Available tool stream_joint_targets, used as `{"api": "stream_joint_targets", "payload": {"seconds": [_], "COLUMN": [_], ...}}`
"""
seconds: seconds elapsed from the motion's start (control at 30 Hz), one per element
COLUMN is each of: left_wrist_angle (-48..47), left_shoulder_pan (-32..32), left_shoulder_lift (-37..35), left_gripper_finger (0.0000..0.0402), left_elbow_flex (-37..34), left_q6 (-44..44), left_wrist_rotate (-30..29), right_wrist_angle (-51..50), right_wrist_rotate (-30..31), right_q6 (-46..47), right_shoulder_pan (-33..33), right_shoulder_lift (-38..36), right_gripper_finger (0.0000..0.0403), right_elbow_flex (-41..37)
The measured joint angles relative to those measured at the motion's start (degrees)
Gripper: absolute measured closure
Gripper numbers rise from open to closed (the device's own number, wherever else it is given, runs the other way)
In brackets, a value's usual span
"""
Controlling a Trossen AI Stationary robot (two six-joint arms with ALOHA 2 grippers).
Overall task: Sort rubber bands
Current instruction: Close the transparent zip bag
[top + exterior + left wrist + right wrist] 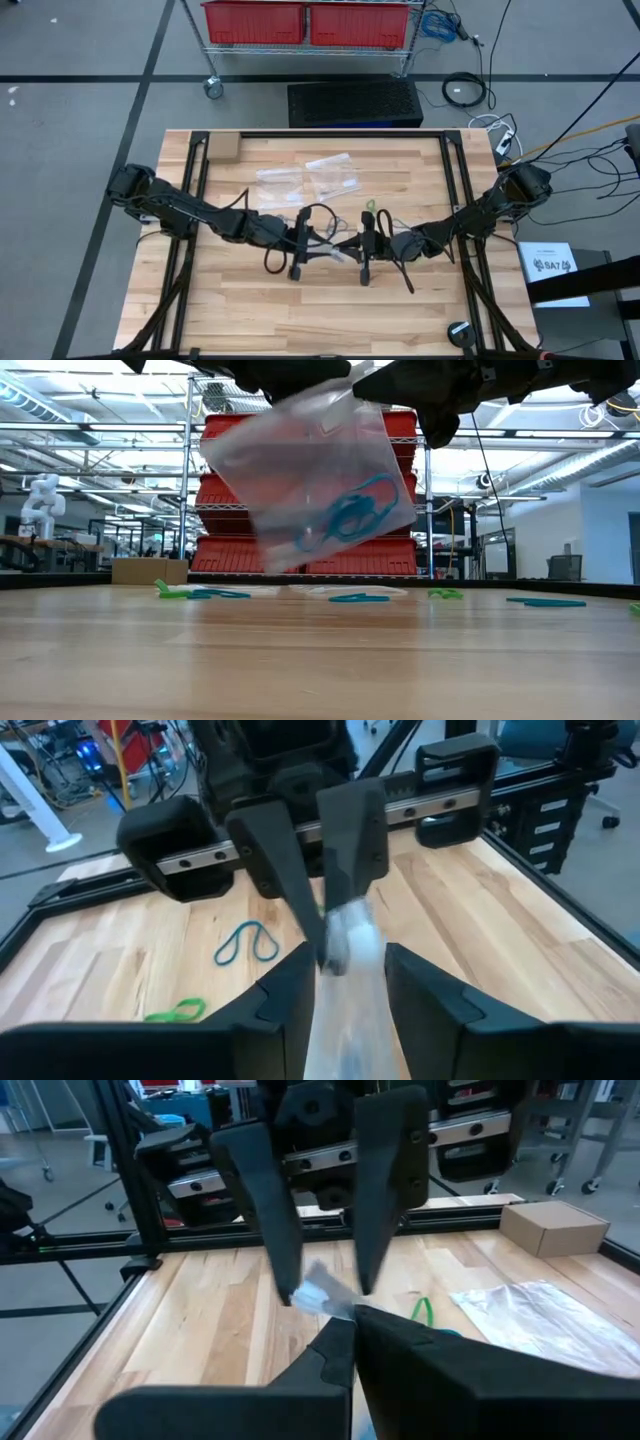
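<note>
Left pincer (297, 243) hangs over the middle of the wooden table (250, 320), and its two fingers (290, 990) stand apart on either side of a clear bag (315, 475). From the left wrist view the bag runs up between those fingers, but I cannot tell if they touch it. Right pincer (366, 245) is just beside the left one, facing it. Its fingers are squeezed tight together, pinching the top edge of the bag, so the bag hangs in the air above the table.

Inside the bag sit some blue rubber bands (352, 515), curled up in a bunch near its lower corner. More rubber bands lie loose on the table: a bright green one (172, 592) to the left, blue ones (358, 598) in the middle, and another green one (445, 594) and a blue one (552, 602) to the right. They are thin little loops lying flat.

Behind the pincers, more clear bags (310, 178) lie flat on the table, and a small cardboard box (222, 149) sits near the far left corner. Red bins (305, 22) stand on a cart (213, 88) past the table.
</note>
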Motion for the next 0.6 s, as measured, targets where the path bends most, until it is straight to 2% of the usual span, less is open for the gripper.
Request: {"api": "stream_joint_targets", "payload": {"seconds": [0.2,0.37,0.6], "left_wrist_angle": [0.56,2.35,2.54], "left_shoulder_pan": [-1.16,-1.43,-1.97], "left_shoulder_lift": [0.0,0.0,0.0], "left_gripper_finger": [0.0273,0.0274,0.0274], "left_elbow_flex": [0.0,0.0,0.0], "left_q6": [0.0,0.11,0.13], "left_wrist_rotate": [-0.33,-5.3,-5.0], "right_wrist_angle": [0.0,0.07,-0.22], "right_wrist_rotate": [0.22,0.3,0.36], "right_q6": [0.46,0.5,0.41], "right_shoulder_pan": [-0.01,-0.01,-0.05], "right_shoulder_lift": [0.0,0.0,0.0], "right_gripper_finger": [0.0403,0.0403,0.0403], "right_elbow_flex": [0.0,0.0,0.57]}}
